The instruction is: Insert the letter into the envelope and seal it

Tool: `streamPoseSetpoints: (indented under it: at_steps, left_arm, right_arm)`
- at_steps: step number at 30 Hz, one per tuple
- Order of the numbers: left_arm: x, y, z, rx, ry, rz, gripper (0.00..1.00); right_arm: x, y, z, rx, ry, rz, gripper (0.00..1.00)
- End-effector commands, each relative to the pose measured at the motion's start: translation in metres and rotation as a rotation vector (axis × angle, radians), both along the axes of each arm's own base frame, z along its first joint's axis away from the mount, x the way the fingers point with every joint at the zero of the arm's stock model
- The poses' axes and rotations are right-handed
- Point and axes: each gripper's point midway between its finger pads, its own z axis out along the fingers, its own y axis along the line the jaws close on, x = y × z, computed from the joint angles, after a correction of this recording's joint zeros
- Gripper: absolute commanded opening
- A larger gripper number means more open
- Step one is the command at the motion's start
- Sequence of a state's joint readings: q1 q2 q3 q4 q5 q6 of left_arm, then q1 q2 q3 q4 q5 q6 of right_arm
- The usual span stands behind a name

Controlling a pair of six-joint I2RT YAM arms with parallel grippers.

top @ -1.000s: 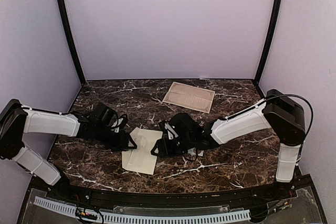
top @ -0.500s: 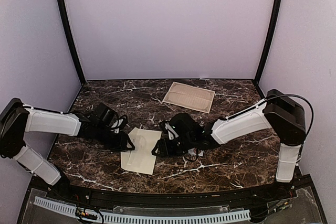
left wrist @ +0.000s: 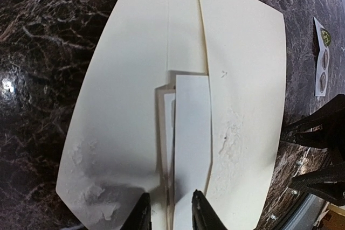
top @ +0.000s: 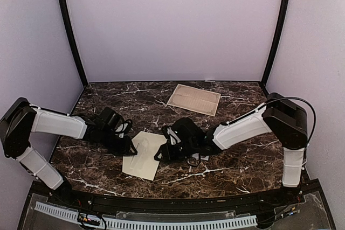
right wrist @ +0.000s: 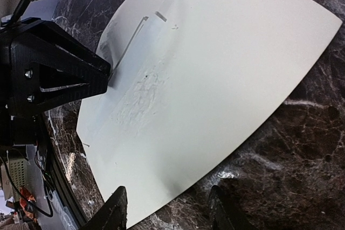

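Observation:
The cream envelope (top: 144, 155) lies flat on the dark marble table, between my two grippers. In the left wrist view it (left wrist: 118, 79) fills the frame. A narrow white folded letter (left wrist: 191, 133) lies along its middle seam; I cannot tell how far it is tucked in. My left gripper (top: 129, 147) is at the envelope's left edge, jaws a little apart, fingertips (left wrist: 200, 214) down on the letter and envelope. My right gripper (top: 161, 152) hovers open and empty over the envelope's right edge (right wrist: 178, 106). The left gripper's finger (right wrist: 64, 74) shows touching the paper.
A tan bordered printed sheet (top: 194, 99) lies at the back of the table. A small white sticker strip with round dots (left wrist: 322, 57) lies on the marble just right of the envelope, beside the right gripper (left wrist: 318, 154). Purple walls enclose the table.
The envelope has slid slightly left and nearer with the left gripper on it. The right gripper has followed a little to the left. Both jaw openings have narrowed.

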State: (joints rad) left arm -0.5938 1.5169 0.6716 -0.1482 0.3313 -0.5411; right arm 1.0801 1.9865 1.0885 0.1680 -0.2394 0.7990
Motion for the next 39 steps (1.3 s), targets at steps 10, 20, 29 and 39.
streamPoseSetpoints:
  at_steps: [10,20,29,39]
  left_arm:
    - [-0.003,-0.008,-0.009,-0.024,0.026,-0.032,0.15]
    - [-0.006,-0.013,-0.013,-0.058,0.045,-0.041,0.06]
    - [-0.011,-0.021,-0.014,-0.115,0.074,-0.044,0.0]
    - [-0.008,-0.024,-0.004,-0.143,0.038,-0.05,0.0]
  right_arm:
    - [-0.002,0.006,-0.021,-0.035,0.022,0.008,0.44]
    - [-0.002,0.008,-0.027,-0.047,0.025,0.012,0.41]
    - [-0.002,0.007,-0.031,-0.056,0.031,0.013,0.41]
    - [-0.002,0.008,-0.024,-0.045,0.023,0.013,0.41]
